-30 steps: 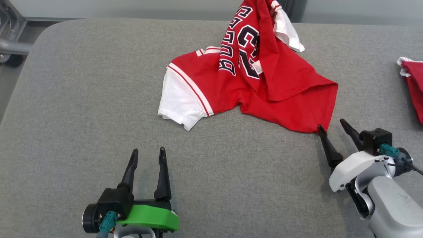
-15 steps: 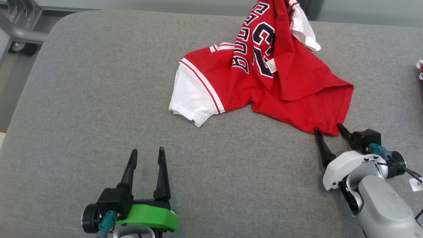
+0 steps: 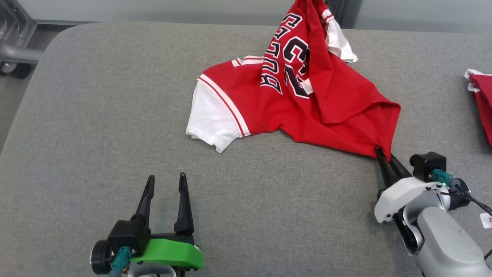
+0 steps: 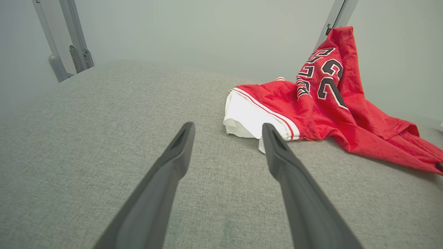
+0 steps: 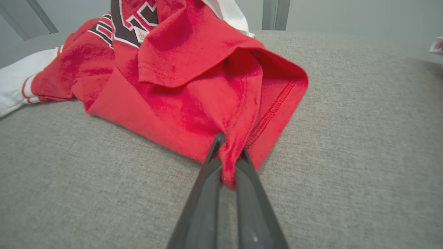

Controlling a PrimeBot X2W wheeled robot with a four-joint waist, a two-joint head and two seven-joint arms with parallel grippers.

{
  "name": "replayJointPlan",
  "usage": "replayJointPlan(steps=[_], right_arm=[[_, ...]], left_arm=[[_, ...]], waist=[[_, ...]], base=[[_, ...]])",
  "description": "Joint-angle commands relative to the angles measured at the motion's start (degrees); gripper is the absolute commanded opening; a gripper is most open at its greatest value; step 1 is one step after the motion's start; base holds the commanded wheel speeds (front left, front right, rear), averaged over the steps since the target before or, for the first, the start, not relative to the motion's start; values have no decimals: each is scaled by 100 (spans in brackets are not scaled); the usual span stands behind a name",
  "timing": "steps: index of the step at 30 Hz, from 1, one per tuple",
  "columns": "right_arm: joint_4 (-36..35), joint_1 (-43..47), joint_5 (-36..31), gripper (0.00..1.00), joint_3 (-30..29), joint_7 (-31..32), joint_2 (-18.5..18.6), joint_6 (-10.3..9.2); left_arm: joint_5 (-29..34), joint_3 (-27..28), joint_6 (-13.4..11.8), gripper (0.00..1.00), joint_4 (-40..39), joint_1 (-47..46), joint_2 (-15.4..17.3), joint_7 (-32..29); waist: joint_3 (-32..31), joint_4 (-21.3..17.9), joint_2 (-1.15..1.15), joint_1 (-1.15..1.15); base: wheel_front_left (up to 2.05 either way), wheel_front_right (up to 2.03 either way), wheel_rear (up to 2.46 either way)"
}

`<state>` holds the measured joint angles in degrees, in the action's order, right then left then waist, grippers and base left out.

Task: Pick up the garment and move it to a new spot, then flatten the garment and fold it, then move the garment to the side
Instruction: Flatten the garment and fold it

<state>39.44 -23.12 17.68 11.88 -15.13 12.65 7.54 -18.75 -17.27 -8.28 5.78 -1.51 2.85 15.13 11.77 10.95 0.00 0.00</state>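
Grey woven padding covers the tabletop (image 3: 96, 115), with a pale wall (image 4: 207, 31) and metal uprights (image 4: 78, 52) beyond its far edge. By my reading the task is at its very start. The right hand (image 3: 381, 154) is closed on the near right corner of the garment (image 3: 307, 107), with a pinch of red hem bunched between its fingers. The cloth is not yet lifted, so moving, flattening, folding and setting aside are all left to do. The left hand (image 3: 165, 177) is open and holds nothing. It sits low by the tabletop's near edge, left of the middle and well apart from the garment.

The garment is a red jersey with striped trim and black, white-edged lettering. It lies crumpled toward the far edge, right of the middle, with one layer folded over another. A white sleeve (image 3: 209, 119) spreads toward the left. Its far part rises in a peak at the far edge, and I cannot tell what holds it up. A small white label (image 3: 307, 86) shows, so part may be inside out. Another red cloth (image 3: 482, 100) lies at the right edge.
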Motion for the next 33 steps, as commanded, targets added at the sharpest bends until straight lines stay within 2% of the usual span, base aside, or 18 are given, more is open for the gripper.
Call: replayJointPlan(steps=[1,10,18,19,20,21,26,33], right_arm=[[-138,197,47,0,-45,-2,124,-10],[-649,876,148,0,-442,-1,477,-10],[-755,1075,-18,0,-776,0,419,-10],[-794,1087,-43,11,-815,-1,401,-10],[-825,1099,-75,41,-831,-1,390,-10],[-861,1114,-104,100,-830,-1,381,-10],[-1162,1179,-213,100,-973,-1,340,-9],[-1956,1338,-440,100,-1361,-1,238,-9]], left_arm=[[15,29,-10,100,-13,83,9,2],[74,79,30,100,-20,97,10,1],[157,172,113,100,91,43,10,1],[171,174,120,100,114,16,10,1],[164,183,128,100,137,-11,10,1],[155,183,151,100,164,-42,10,1],[74,176,264,100,450,-215,10,0],[-327,226,445,100,1185,-566,43,-335]], waist=[[-92,-191,0,0],[-116,-558,0,0],[-175,-784,0,0],[-188,-818,0,0],[-200,-854,0,0],[-208,-892,0,0],[-271,-1084,0,0],[-287,-1389,0,0]], base=[[0,0,0],[0,0,0],[0,0,0],[0,0,0],[0,0,0],[0,0,0],[0,0,0],[0,0,0]])
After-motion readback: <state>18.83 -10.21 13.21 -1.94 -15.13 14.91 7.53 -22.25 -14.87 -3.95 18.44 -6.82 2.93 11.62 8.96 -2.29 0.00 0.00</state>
